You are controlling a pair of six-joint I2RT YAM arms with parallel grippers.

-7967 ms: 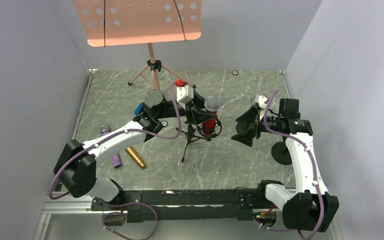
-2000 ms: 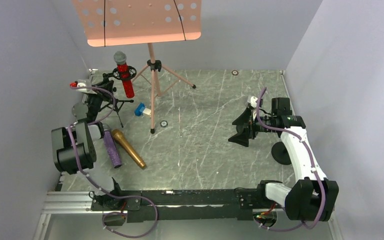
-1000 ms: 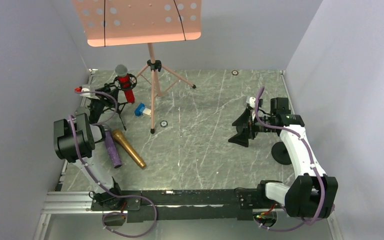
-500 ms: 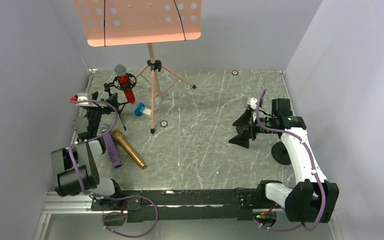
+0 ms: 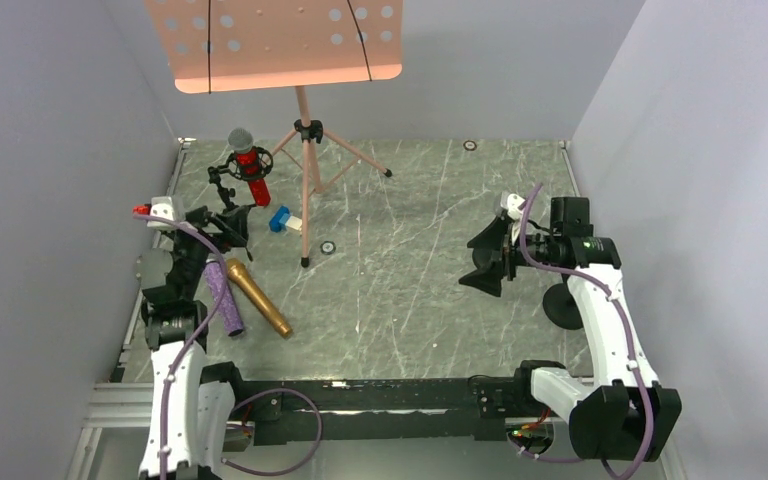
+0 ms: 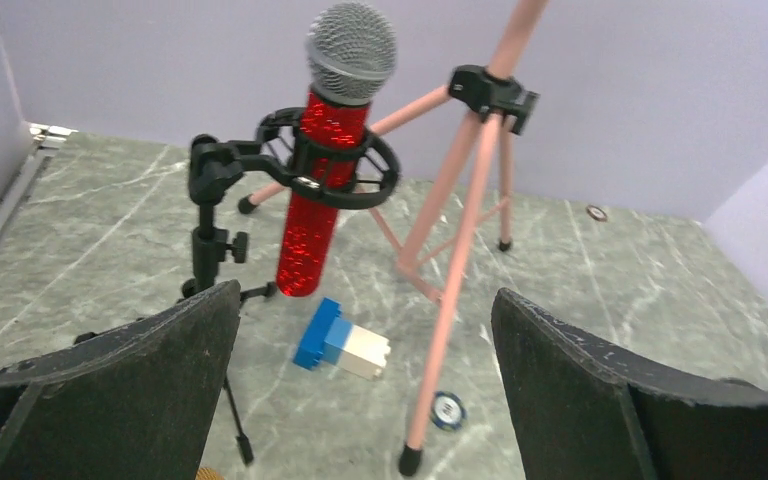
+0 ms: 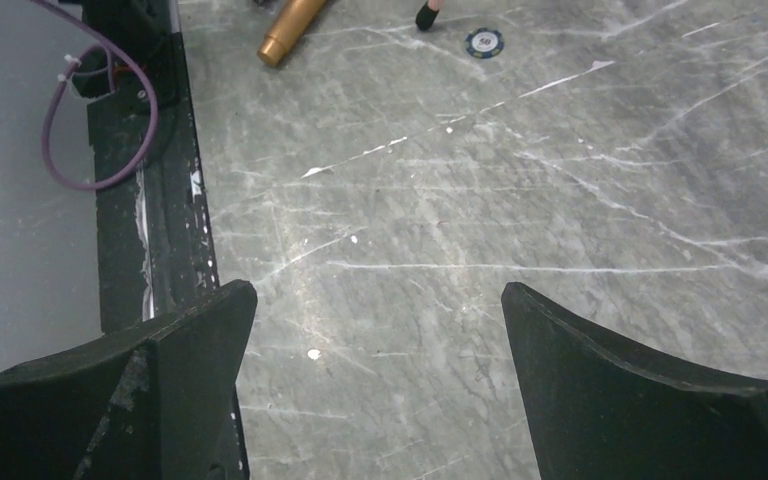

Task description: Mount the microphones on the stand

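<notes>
The glittery red microphone [image 5: 253, 175] [image 6: 317, 205] stands upright in the ring clip of the small black tripod stand [image 5: 222, 184] [image 6: 208, 228] at the back left. My left gripper [image 5: 222, 226] [image 6: 365, 400] is open just in front of it, a little apart, with nothing between its fingers. The purple microphone [image 5: 223, 300] and the gold microphone [image 5: 257, 298] [image 7: 295, 18] lie side by side on the floor near the left arm. My right gripper [image 5: 485, 258] [image 7: 375, 400] hangs open and empty over the right side.
A pink music stand [image 5: 305, 180] [image 6: 460, 230] stands behind the middle, its tripod legs spread. A blue-and-white block [image 5: 282, 219] [image 6: 342, 340] and a poker chip [image 5: 328, 247] [image 6: 448, 411] lie near its feet. A black round base [image 5: 563, 305] sits at the right.
My left gripper opened and let go of the black stand, then drew back toward the near side. The stand with the red microphone has moved from the middle to the back left. The right arm barely moved.
</notes>
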